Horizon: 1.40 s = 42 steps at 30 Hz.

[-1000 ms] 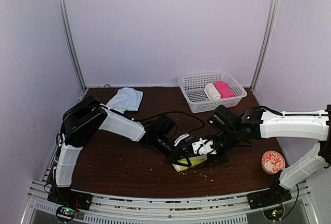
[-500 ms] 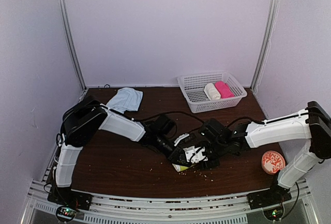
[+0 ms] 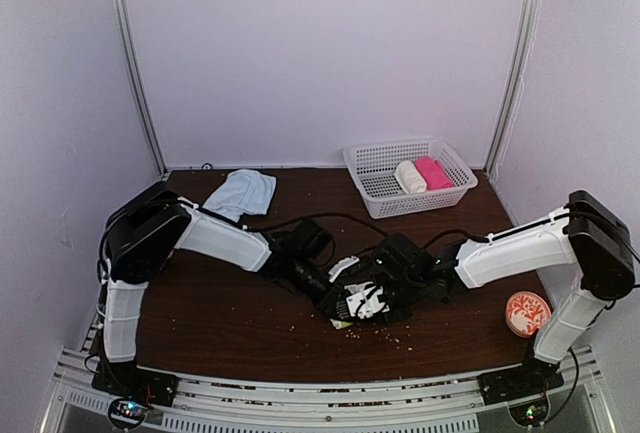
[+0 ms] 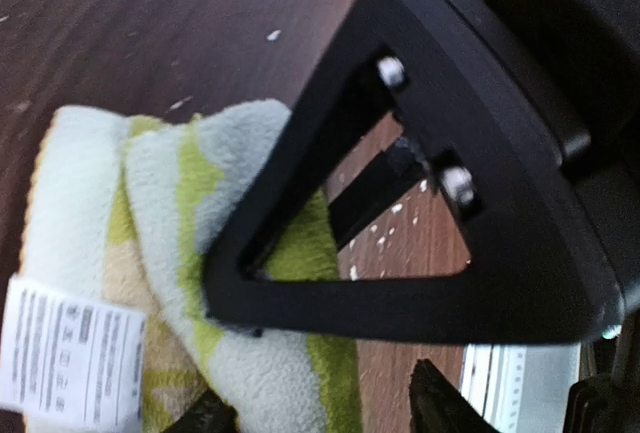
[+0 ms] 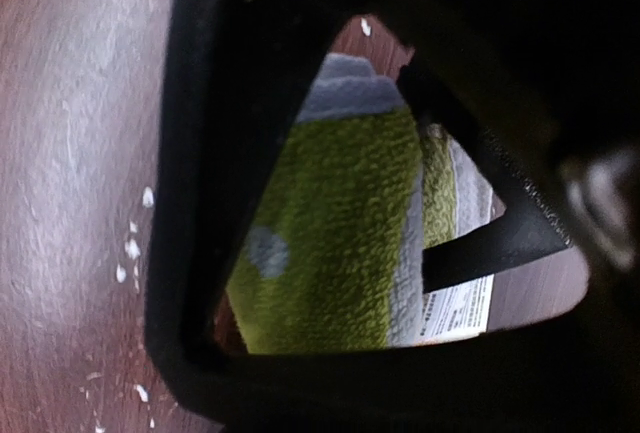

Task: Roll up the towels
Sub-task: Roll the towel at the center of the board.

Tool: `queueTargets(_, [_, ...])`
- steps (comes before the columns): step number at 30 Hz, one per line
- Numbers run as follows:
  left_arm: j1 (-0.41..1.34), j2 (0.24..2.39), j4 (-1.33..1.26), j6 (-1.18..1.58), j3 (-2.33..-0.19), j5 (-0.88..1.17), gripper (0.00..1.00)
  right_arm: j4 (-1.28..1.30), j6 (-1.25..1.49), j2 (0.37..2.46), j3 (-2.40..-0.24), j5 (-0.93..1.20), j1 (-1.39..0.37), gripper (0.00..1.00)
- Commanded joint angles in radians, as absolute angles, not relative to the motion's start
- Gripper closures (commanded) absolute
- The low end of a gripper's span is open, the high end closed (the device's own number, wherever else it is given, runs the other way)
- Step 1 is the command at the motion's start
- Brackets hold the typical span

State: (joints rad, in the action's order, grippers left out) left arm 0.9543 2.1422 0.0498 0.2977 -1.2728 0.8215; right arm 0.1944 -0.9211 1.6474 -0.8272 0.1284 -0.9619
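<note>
Patterned towel (image 4: 170, 183): yellow-green and white, bunched in folds on the table (image 3: 220, 303), centre, towards the near edge. In the top view both grippers cover most of it and only a pale sliver shows at their near side.
Towel edges: the left wrist view shows a rounded folded edge on the left and a thick fold on the right that ends on wood.
Care label (image 4: 70, 348): white, at the towel's near-left corner.
Left gripper (image 3: 342, 300): comes in from the left, low over the towel. Two dark fingertips stand apart at the bottom of its wrist view, so the jaws are spread and pinch nothing.
Right gripper (image 3: 377, 300): comes in from the right and meets the left one over the towel. It is mostly closed but not pressed together, and a black triangular frame fills its wrist view with green terry showing through.
Blue towel (image 3: 243, 193): crumpled at the far-left corner, right beside the left arm.
Basket (image 3: 360, 178): white, far right, set at an angle.
Cream roll (image 3: 410, 177): in the basket, touching the pink roll (image 3: 433, 173).
Round red-patterned disc (image 3: 527, 313): near the table's right edge.
Crumbs (image 5: 130, 243): white specks on the wood around the towel.
Open room: bare wood left of the grippers, and a strip between them and the basket.
Cable (image 3: 340, 219): black, looping from the left arm to its gripper.
</note>
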Motion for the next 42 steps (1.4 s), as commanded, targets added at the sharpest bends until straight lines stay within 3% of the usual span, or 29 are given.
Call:
queueTargets(1, [0.941, 2.061, 0.193, 0.294, -1.188, 0.645, 0.44, 0.352, -0.924, 1.718, -0.825, 0.141, -0.958, 0.75])
queueTargets(12, [0.910, 1.783, 0.078, 0.365, -1.013, 0.340, 0.42, 0.655, -0.865, 1.715, -0.966, 0.300, -0.966, 0.78])
queueTargets(16, [0.922, 1.585, -0.028, 0.351, -0.883, 0.154, 0.40, 0.822, -0.811, 1.793, -1.100, 0.389, -0.964, 0.78])
queueTargets(19, [0.975, 1.364, -0.204, 0.296, -0.733, 0.004, 0.31, 0.923, -0.780, 1.880, -1.201, 0.440, -0.948, 0.79])
queueTargets(23, [1.083, 1.244, -0.174, 0.167, -0.720, -0.120, 0.31, 1.016, -0.763, 2.022, -1.318, 0.525, -0.905, 0.79])
queueTargets(26, [1.195, 1.224, -0.143, 0.075, -0.743, -0.249, 0.32, 1.069, -0.733, 2.119, -1.396, 0.555, -0.877, 0.79])
queueTargets(31, [1.324, 1.302, -0.076, -0.047, -0.837, -0.264, 0.34, 1.100, -0.716, 2.211, -1.469, 0.581, -0.853, 0.78])
queueTargets(42, [1.341, 1.603, 0.010, -0.163, -0.955, -0.302, 0.34, 1.088, -0.701, 2.232, -1.484, 0.580, -0.853, 0.77])
